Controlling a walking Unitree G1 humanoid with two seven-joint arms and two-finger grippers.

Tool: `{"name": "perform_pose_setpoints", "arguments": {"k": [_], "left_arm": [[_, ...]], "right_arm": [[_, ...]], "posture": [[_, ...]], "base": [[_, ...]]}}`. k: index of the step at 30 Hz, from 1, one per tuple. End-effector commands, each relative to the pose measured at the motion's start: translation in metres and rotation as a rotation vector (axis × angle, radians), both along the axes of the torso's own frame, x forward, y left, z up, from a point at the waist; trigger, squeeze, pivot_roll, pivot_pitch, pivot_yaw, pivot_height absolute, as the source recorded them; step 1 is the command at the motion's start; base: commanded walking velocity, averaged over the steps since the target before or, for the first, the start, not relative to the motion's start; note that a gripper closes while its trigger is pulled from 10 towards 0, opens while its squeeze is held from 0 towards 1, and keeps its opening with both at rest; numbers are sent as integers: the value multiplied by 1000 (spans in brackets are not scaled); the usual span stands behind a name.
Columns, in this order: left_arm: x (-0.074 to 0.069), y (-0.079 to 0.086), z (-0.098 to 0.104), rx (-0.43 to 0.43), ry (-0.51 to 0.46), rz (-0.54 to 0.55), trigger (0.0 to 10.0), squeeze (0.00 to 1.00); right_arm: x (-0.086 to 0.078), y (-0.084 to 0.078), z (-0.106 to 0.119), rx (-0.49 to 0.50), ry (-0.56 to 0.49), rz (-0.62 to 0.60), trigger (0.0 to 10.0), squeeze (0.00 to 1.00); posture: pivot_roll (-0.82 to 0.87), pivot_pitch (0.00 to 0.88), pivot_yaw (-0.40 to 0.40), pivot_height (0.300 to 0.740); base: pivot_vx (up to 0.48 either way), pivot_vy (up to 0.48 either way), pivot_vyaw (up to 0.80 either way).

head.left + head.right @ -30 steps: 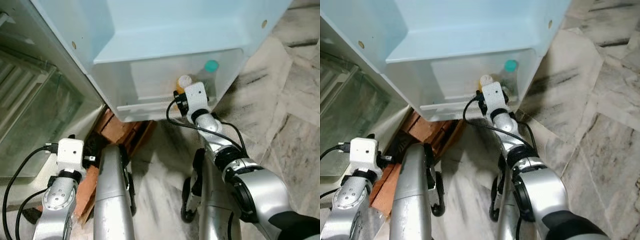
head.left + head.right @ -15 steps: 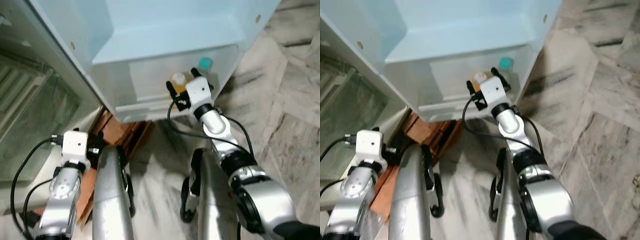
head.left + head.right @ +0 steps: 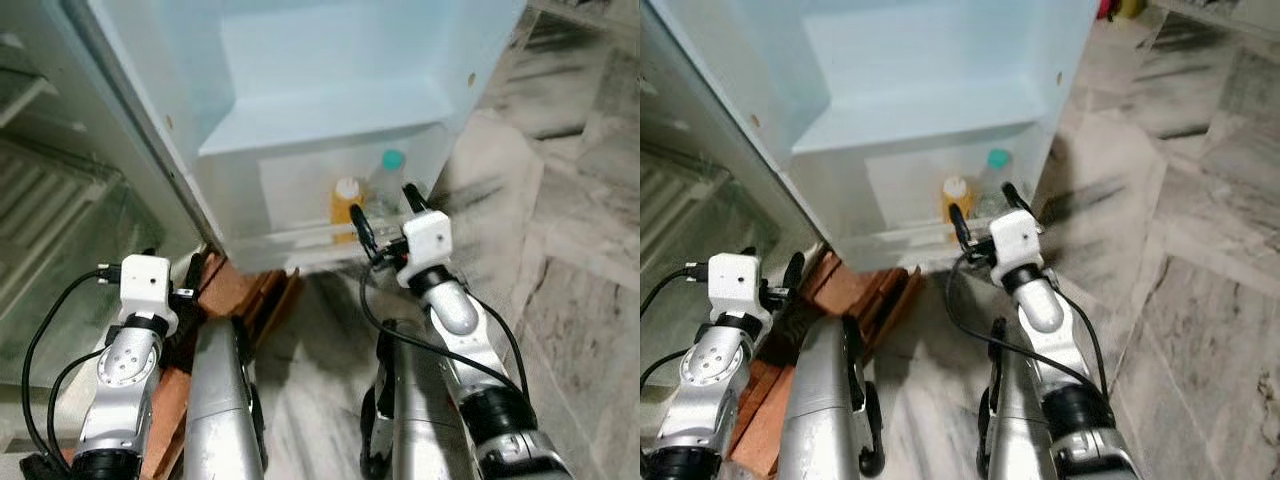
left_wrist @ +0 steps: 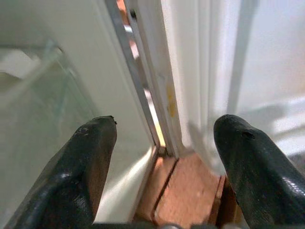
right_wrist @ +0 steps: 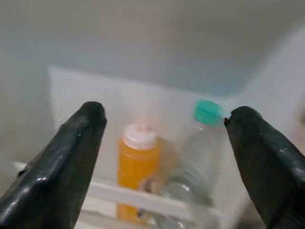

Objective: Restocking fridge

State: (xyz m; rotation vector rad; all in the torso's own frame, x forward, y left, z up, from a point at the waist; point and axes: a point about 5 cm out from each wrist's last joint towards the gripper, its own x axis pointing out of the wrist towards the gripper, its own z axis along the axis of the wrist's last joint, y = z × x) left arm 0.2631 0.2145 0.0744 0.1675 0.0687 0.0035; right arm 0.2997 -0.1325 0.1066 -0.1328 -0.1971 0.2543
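Nearest me, my left gripper (image 3: pixel 172 290) hangs low by the foot of the fridge, its fingers spread wide and holding nothing; through its wrist view I look past them at the red bricks (image 4: pixel 183 191) under the cabinet and the crack where the door meets the fridge body; this arm is idle.

Further out, my right gripper (image 3: pixel 385 212) stands just in front of the door shelf (image 3: pixel 300 240), at its outer end by the door's free edge; its fingers are splayed fully apart and empty, one to each side of the two bottles as the wrist view frames them, though apart from both and outside the shelf's front rail.

Beyond the rail, the orange bottle (image 5: pixel 137 164) with its white cap stands upright in the shelf, and the clear bottle (image 3: pixel 385 185) with the green cap stands just beside it, nearer the outer end wall; both look settled, neither leaning on my fingers.

I judge the placing step is done for these two; with empty jaws, the next move calls for drawing my right arm clear of the door without clipping the rail, then turning to fetch whatever is left to stock.
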Motion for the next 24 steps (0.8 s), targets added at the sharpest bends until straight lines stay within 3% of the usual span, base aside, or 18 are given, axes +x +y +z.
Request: {"name": "perform_pose_setpoints", "arguments": {"k": [1, 2, 3, 4, 11, 18, 24], "left_arm": [[-3, 6, -6, -21, 19, 18, 10000, 0], [-3, 5, -7, -35, 20, 21, 10000, 0], [-3, 5, -7, -35, 20, 21, 10000, 0], [-2, 3, -8, -38, 19, 14, 10000, 0], [5, -7, -8, -66, -10, 13, 10000, 0], [9, -3, -3, -68, -39, 31, 10000, 0], [3, -2, -10, -62, -25, 30, 10000, 0]], "right_arm": [[-2, -14, -3, 69, 42, -106, 10000, 1000], [-2, -21, -4, 103, 56, -143, 10000, 651], [-2, -21, -4, 103, 56, -143, 10000, 651], [-1, -24, -5, 121, 74, -160, 10000, 0], [2, -19, 7, 122, 48, -79, 10000, 0], [12, -10, 17, 123, 27, -81, 10000, 0], [11, -5, 10, 117, 41, -94, 10000, 0]], "posture": [[101, 56, 19, 529], [97, 54, 22, 529], [97, 54, 22, 529], [83, 48, 26, 529], [59, 21, 9, 529], [85, 29, -20, 569], [83, 26, -17, 609]], "base": [[0, 0, 0], [0, 0, 0], [0, 0, 0], [0, 0, 0], [0, 0, 0], [0, 0, 0], [0, 0, 0]]}}
